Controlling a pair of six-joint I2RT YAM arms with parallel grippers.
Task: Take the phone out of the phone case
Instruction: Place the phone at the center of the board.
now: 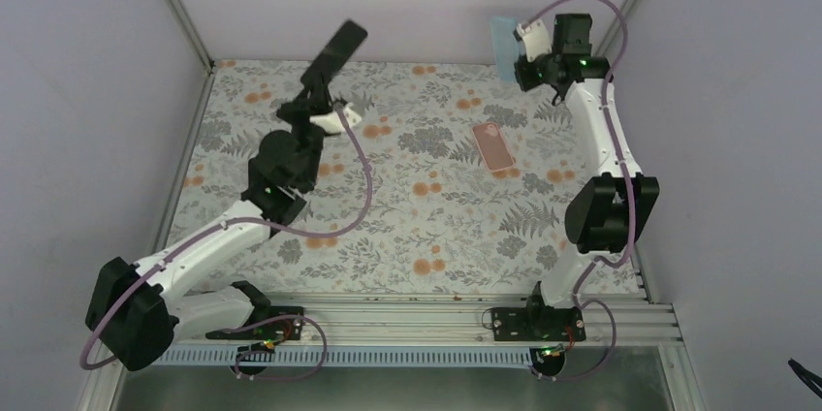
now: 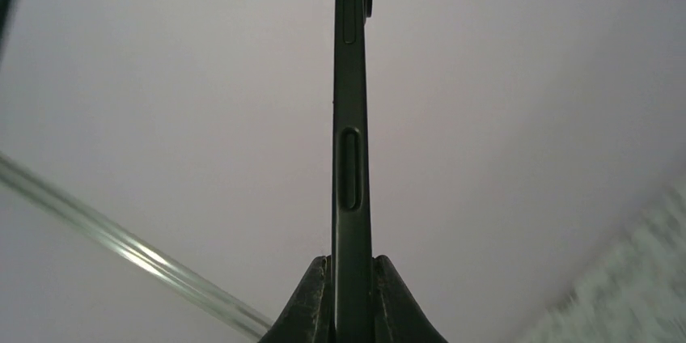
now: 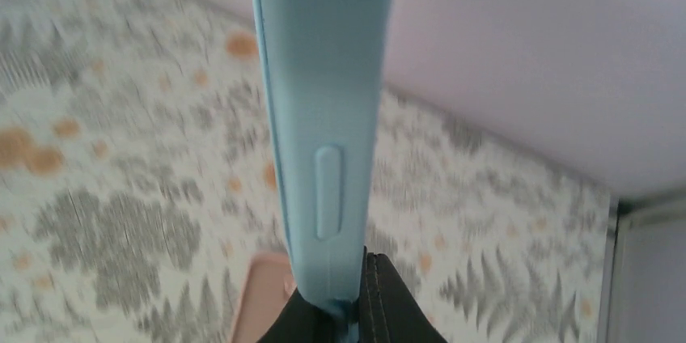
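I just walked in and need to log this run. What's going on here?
The two have already been separated. The left gripper is clamped on the bottom edge of a slim black phone and holds it up in the air. The right gripper pinches a light blue silicone phone case, raised near the back wall. A pink rectangular case lies flat on the floral-patterned table, and neither arm is touching it.

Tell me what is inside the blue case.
The hollow of the blue case cannot be made out. The black phone is elsewhere, in the left gripper.
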